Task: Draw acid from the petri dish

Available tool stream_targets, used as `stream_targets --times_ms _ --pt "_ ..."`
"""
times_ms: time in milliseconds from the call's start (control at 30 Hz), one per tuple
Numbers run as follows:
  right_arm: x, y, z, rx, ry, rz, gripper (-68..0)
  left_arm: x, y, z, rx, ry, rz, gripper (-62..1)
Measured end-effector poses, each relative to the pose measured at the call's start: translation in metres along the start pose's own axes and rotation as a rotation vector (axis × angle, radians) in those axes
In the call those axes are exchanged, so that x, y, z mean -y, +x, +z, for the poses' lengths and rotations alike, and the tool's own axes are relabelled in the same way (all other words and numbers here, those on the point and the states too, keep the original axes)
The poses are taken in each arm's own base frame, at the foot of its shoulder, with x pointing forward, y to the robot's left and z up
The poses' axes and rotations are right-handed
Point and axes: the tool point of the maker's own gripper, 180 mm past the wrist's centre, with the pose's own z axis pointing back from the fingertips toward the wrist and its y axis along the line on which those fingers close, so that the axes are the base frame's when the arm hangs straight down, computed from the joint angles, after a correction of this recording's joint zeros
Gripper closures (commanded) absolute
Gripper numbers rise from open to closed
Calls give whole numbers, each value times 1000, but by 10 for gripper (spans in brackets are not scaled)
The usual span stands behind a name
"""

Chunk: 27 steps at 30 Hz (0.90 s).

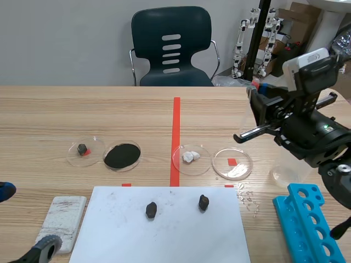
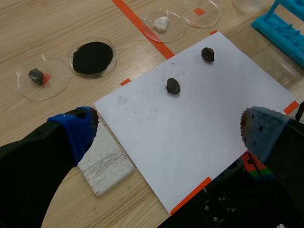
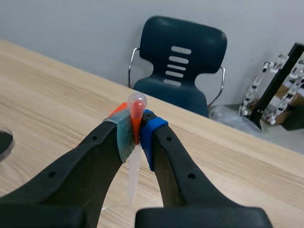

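On the light wooden table (image 1: 66, 115) there's a row of four clear round petri dishes. The leftmost dish (image 1: 74, 158) has a small dark stone (image 1: 82, 148) in it. Just beside that is one full of black powder (image 1: 140, 156). Across the orange-red tape line sits one with a white lump (image 1: 192, 167), then an empty-looking one (image 1: 242, 167).

Closer in, a white sheet of paper (image 1: 164, 238) carries two dark rocks, one (image 1: 151, 210) left of the other (image 1: 203, 203). A white rectangular tile with grey streaks (image 1: 61, 222) lies just left of the sheet, and a bright blue test tube rack (image 1: 304, 224) sits right of it.

The left gripper (image 1: 26, 219) hovers by the tile, fingers apart. The black right arm (image 1: 307, 129) is raised on the right, and a dark teal plastic chair (image 1: 171, 46) stands behind the table.
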Motion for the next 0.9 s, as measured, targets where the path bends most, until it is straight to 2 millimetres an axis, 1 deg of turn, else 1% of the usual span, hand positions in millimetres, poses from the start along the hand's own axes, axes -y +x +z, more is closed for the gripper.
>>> stream_targets --times_ms 100,200,600,800,900 --pt "-2 -16 -1 -39 6 -14 -11 0 0 0 0 0 0 -623" --pt "-3 -25 0 -57 5 -41 -11 0 0 0 0 0 0 -623" --pt "-4 -29 1 -61 5 -85 -11 0 0 0 0 0 0 -623" --pt "-11 -43 1 -94 24 -108 -11 0 0 0 0 0 0 -623" --pt "-11 -48 2 -105 16 -133 -11 0 0 0 0 0 0 -623"
